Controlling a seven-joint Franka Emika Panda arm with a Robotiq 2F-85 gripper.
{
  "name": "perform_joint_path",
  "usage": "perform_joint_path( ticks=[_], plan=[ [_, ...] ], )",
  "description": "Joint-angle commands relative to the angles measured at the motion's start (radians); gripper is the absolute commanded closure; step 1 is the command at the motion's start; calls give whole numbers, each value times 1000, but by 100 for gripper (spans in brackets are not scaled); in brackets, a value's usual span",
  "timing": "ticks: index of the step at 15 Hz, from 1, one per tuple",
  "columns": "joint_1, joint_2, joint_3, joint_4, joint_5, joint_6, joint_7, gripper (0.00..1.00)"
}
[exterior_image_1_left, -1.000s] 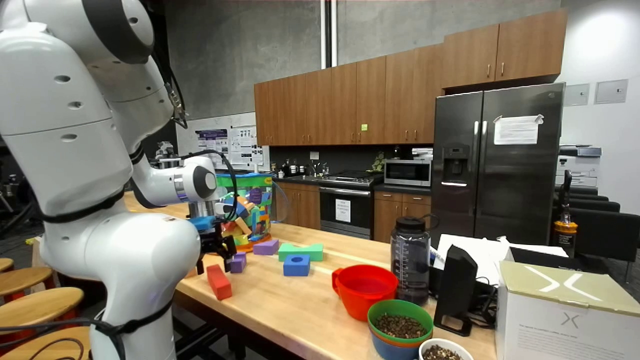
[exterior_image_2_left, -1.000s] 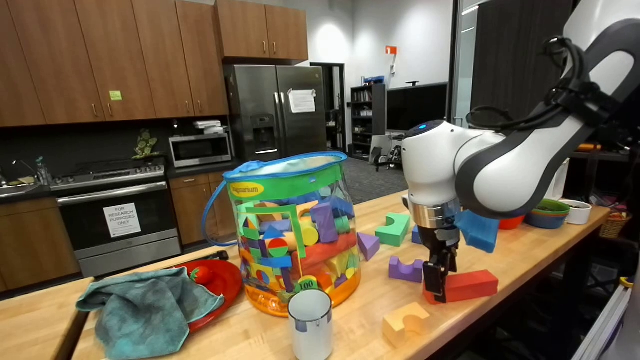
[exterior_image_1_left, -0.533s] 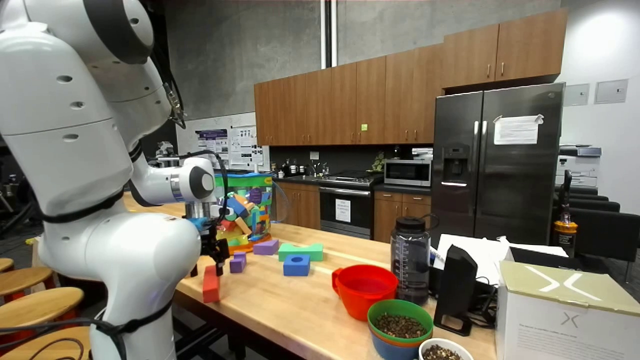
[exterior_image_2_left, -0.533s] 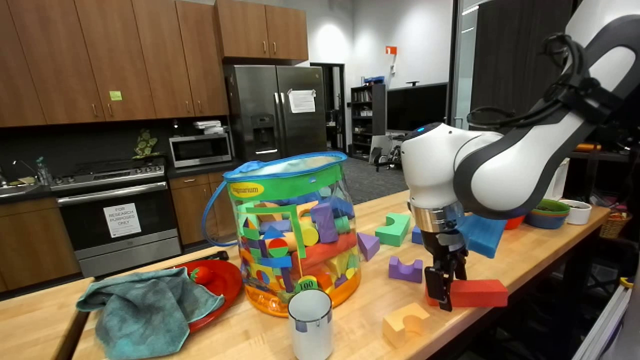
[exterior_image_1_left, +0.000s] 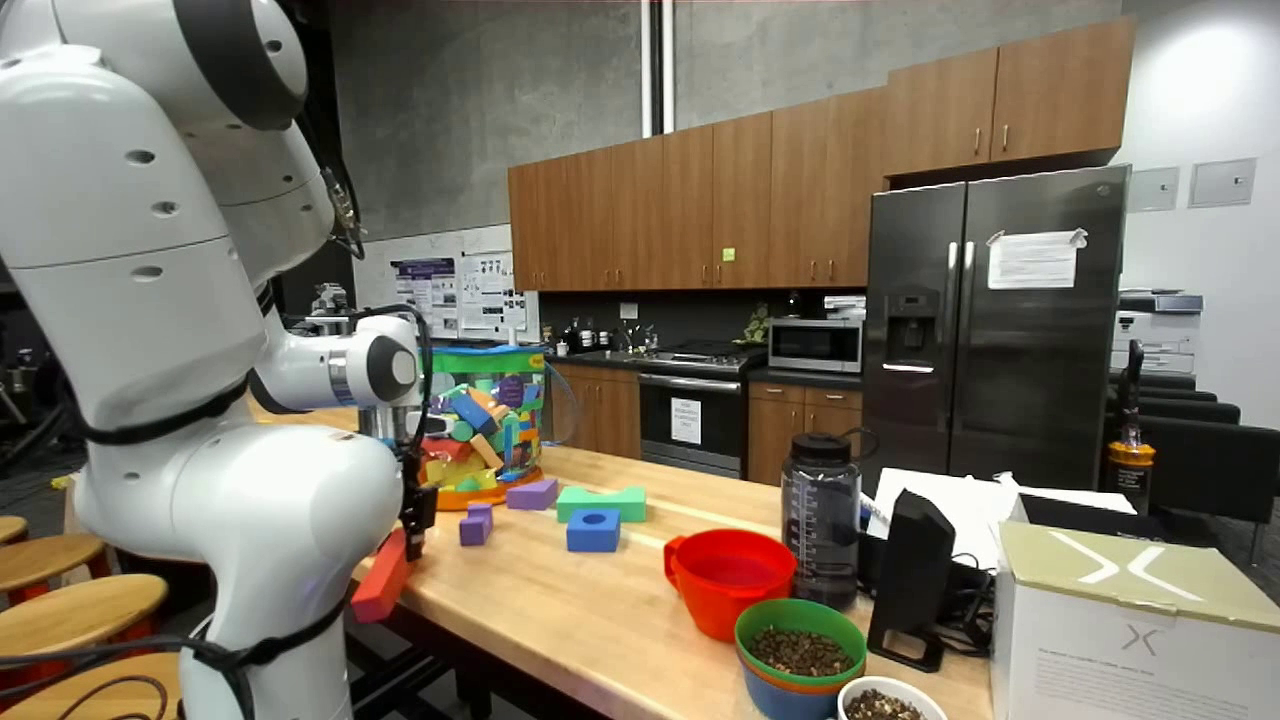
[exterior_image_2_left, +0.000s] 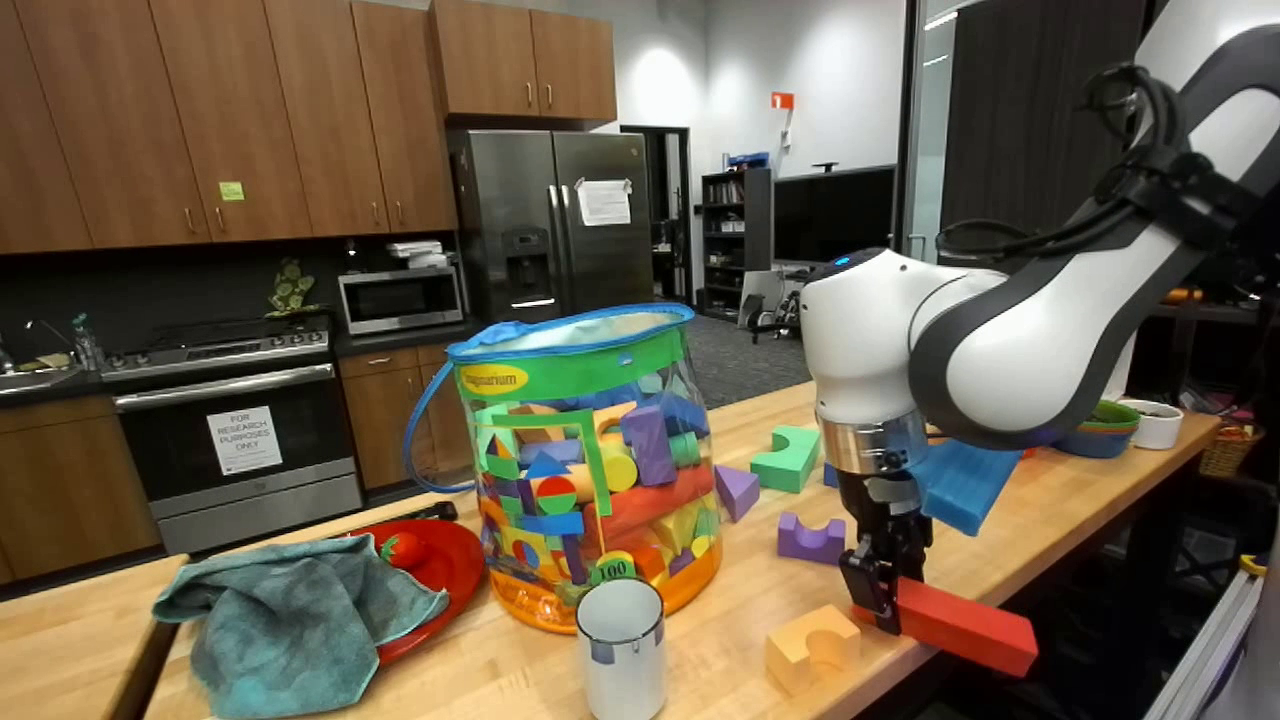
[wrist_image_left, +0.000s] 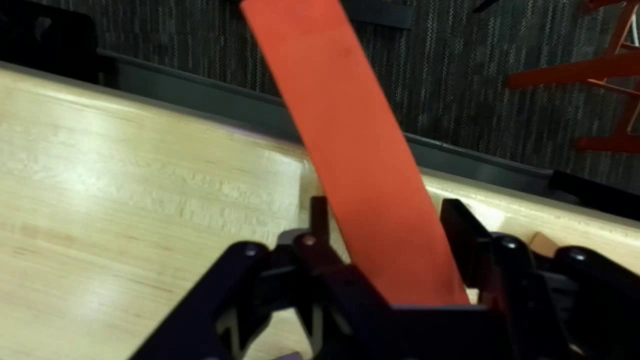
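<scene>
Since half a second ago the red block (exterior_image_2_left: 965, 628) has swung round, its far end jutting past the edge of the table (exterior_image_2_left: 715, 650), and my gripper (exterior_image_2_left: 895, 605) has narrowed. In an exterior view, it straddles the end of the block that is over the table; the pale orange arch (exterior_image_2_left: 790, 658) and purple arch (exterior_image_2_left: 810, 547) lie apart from it. The clear bag (exterior_image_2_left: 590, 372) stands full of blocks — the red one is outside it. In an exterior view I also see a green block (exterior_image_1_left: 600, 503), a blue block (exterior_image_1_left: 593, 538) and a purple wedge (exterior_image_1_left: 532, 495) loose near the bag. In the wrist view the fingers (wrist_image_left: 460, 230) stand part-way apart, one at each long side, and I read them as closed on the red block, skewed between them — how firmly I can't tell. Progress, as I judge it: grasp about made, no clear lift yet, five other blocks loose.
</scene>
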Motion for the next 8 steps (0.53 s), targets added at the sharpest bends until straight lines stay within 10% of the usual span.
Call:
perform_joint_path(
  ticks=[1,8],
  plan=[
    [2,19,13,0,-4,40,34,73],
    [-3,-11,-2,4,-16,-13,-6,84]
  ],
)
